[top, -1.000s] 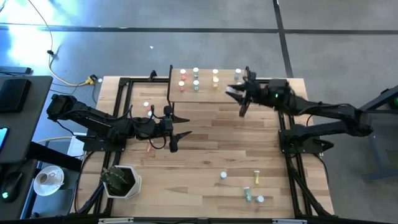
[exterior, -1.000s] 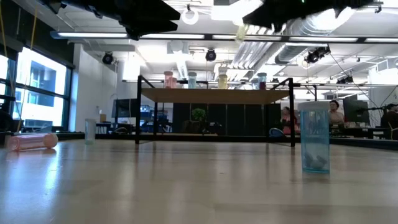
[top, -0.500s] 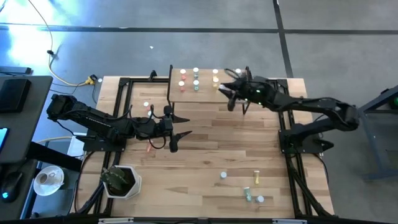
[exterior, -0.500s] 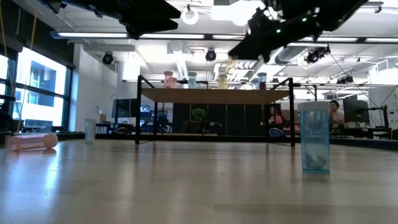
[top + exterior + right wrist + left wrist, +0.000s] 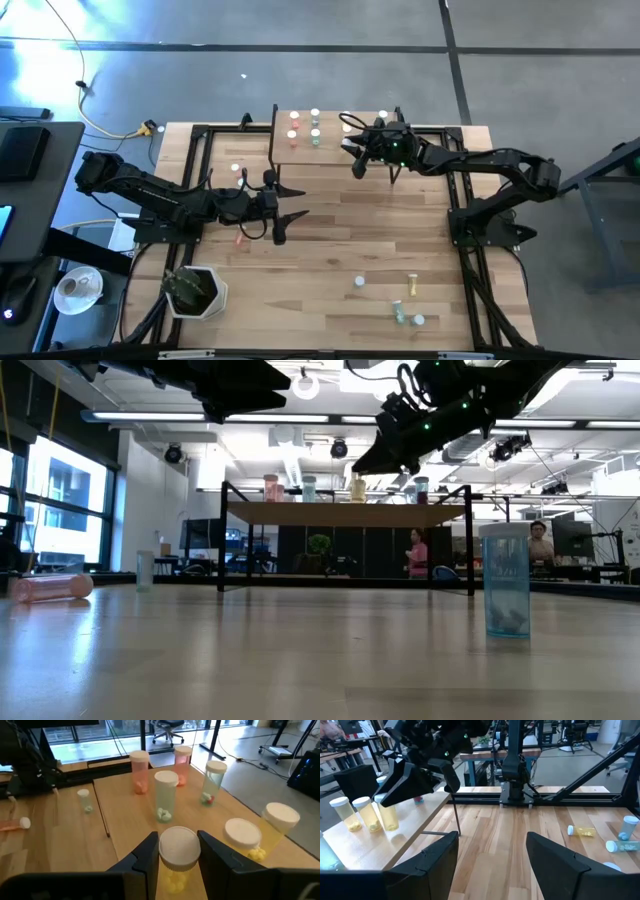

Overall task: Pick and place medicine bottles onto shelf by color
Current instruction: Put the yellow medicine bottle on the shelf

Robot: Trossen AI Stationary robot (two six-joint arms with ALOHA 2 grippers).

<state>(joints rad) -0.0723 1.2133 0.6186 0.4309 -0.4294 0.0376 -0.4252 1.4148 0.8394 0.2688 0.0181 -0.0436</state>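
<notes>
My right gripper [image 5: 179, 862] is shut on a yellow medicine bottle [image 5: 178, 870] with a white cap, over the right part of the light-wood shelf [image 5: 300, 150]. Pink [image 5: 139, 770], green [image 5: 165, 795] and yellow [image 5: 277, 825] bottles stand upright on the shelf beyond it. My right gripper [image 5: 356, 155] reaches in from the table's right. My left gripper [image 5: 290, 205] stands open over the table's middle left, nothing between its fingers [image 5: 432, 865]. More bottles lie and stand on the tabletop near the front right [image 5: 405, 300]. My right gripper pinches the yellow bottle between its two fingers [image 5: 150, 857], on the sides just below the white cap [image 5: 179, 847]. The fingers come nearly level from the table's right, tipped slightly down. The bottle is upright; whether its bottom stands on the shelf, I cannot tell.
A blue-grey bottle [image 5: 505, 585] stands on the tabletop close to the low camera. A pink bottle [image 5: 50, 588] lies on its side at the left. A white pot with a plant [image 5: 195, 290] sits at the front left corner. Black frame rails [image 5: 470, 260] run along the table's sides.
My right gripper has moved toward the table's left edge and down, coming in over the shelf with the yellow bottle held upright between its fingers, and it has tipped a little downward.
</notes>
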